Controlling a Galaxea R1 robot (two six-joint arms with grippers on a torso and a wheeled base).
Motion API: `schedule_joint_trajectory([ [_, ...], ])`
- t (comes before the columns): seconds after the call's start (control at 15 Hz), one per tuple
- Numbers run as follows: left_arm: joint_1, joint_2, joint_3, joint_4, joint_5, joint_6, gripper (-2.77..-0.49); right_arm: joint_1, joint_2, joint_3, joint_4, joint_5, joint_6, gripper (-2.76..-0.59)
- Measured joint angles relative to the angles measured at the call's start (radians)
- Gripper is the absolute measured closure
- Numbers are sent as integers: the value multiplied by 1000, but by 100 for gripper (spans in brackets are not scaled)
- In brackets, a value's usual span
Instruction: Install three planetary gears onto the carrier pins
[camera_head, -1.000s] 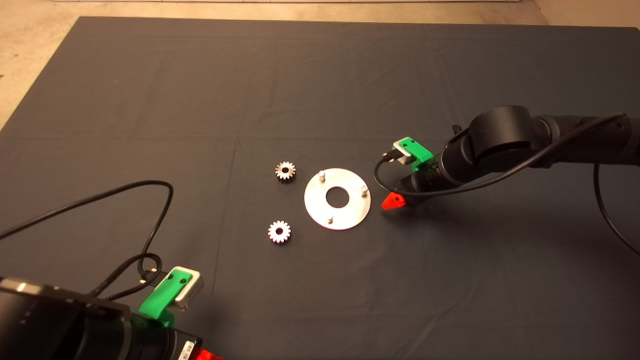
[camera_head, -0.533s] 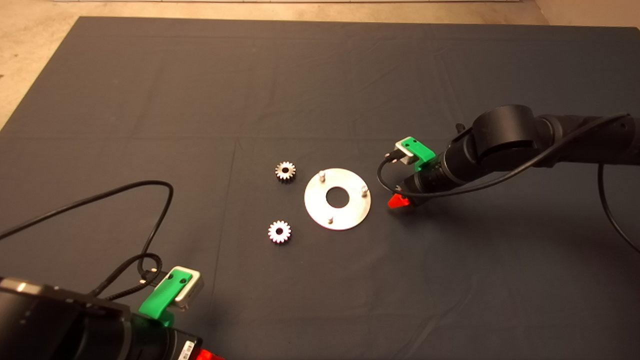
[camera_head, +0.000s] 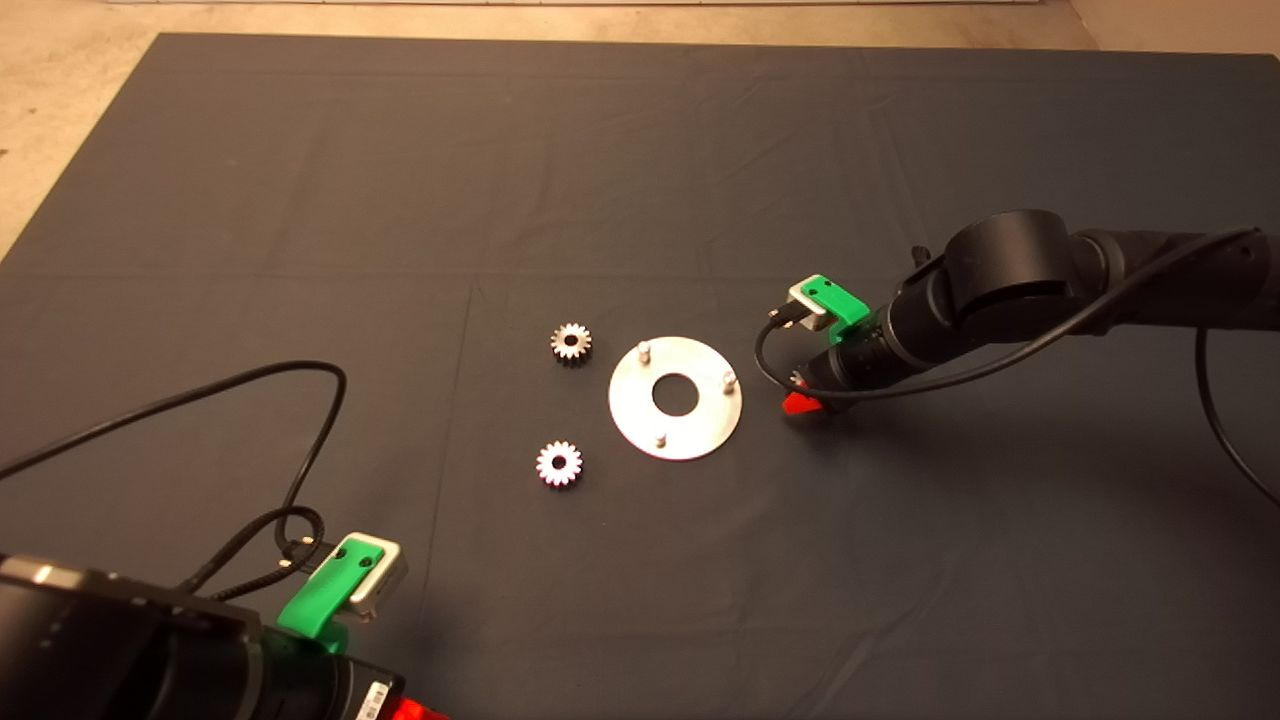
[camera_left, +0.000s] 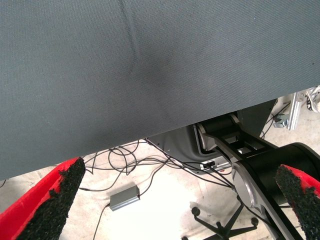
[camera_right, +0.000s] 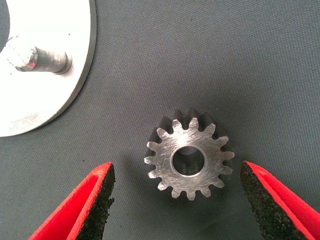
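My right gripper (camera_right: 177, 200) hangs low over the mat (camera_head: 640, 150), just right of the disc (camera_head: 675, 398), fingers (camera_right: 95, 200) spread on either side of one planetary gear (camera_right: 189, 154) lying flat, not touching it. Two more gears (camera_head: 570, 343) (camera_head: 559, 464) lie left of the disc; its three carrier pins (camera_head: 645, 351) stand bare. My left gripper (camera_left: 175, 200) waits at the counter's near-left edge, fingers released.

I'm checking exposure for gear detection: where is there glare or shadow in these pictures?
Head view: the disc reflects brightly and nearly washes out; the right arm casts a soft shadow on the mat. Right wrist view: the gear between the open right claw shows sharp brushed marks; the pin has a highlight.
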Motion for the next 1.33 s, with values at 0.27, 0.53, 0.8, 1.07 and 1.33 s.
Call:
schedule_joint_trajectory([
  [0.27,0,-2,0,0,-1,0,-276,-3,0,0,0,0,-29,-169],
  [0.53,-2,-4,0,0,-10,0,-276,-5,-1,0,0,0,-39,-169],
  [0.8,-20,-9,0,1,-16,-1,-276,-13,-2,0,0,-1,-53,-151],
  [1.07,-22,-8,0,0,-16,-1,-276,-14,-2,0,0,-1,-55,-134],
  [1.33,-29,-9,0,2,-16,-1,-276,-19,-2,0,-1,-3,-89,-125],
])
